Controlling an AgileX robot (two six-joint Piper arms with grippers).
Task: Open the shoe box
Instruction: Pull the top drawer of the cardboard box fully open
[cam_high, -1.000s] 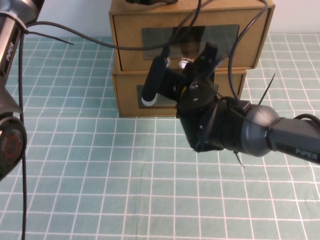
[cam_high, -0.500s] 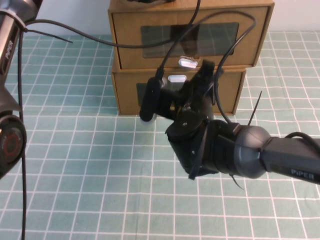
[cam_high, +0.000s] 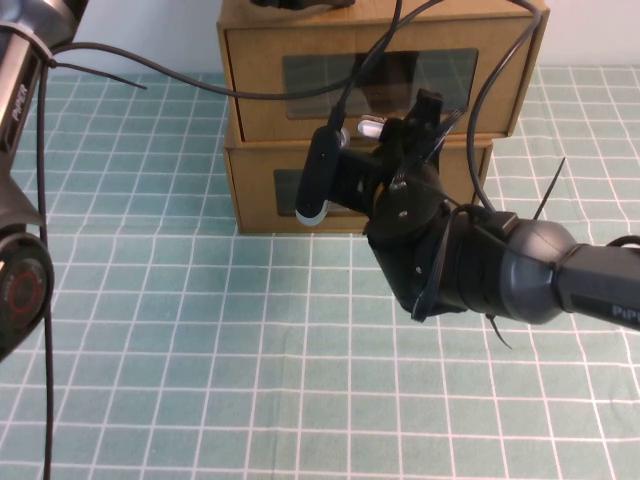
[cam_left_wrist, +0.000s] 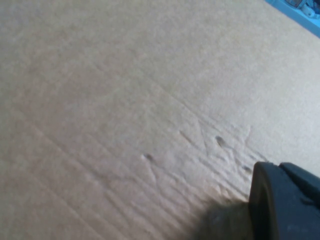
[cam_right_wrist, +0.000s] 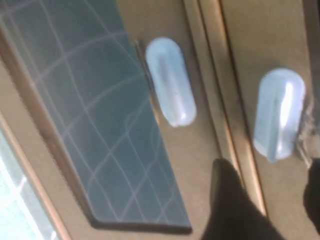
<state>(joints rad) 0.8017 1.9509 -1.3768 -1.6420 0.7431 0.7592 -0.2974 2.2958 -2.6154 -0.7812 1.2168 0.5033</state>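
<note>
Two cardboard shoe boxes are stacked at the back, the upper box (cam_high: 380, 70) on the lower box (cam_high: 260, 190). Each has a drawer front with a dark window and a white pull handle. Both drawers are shut. My right gripper (cam_high: 410, 130) hovers close to the fronts, by the seam between the boxes. In the right wrist view it (cam_right_wrist: 267, 165) is open, with one white handle (cam_right_wrist: 277, 115) just past its dark fingertips (cam_right_wrist: 230, 200). The other handle (cam_right_wrist: 170, 82) sits beside a window (cam_right_wrist: 100, 115). My left gripper (cam_left_wrist: 287, 202) rests close against a plain cardboard surface (cam_left_wrist: 125, 100).
A green mat with a white grid (cam_high: 200, 350) covers the table in front of the boxes. My left arm (cam_high: 20, 150) stands along the left edge, and black cables (cam_high: 200, 85) loop across the box fronts.
The right gripper dipped down and away from the boxes, then rose back to the fronts. It now covers the lower box's handle again. The boxes have not moved.
</note>
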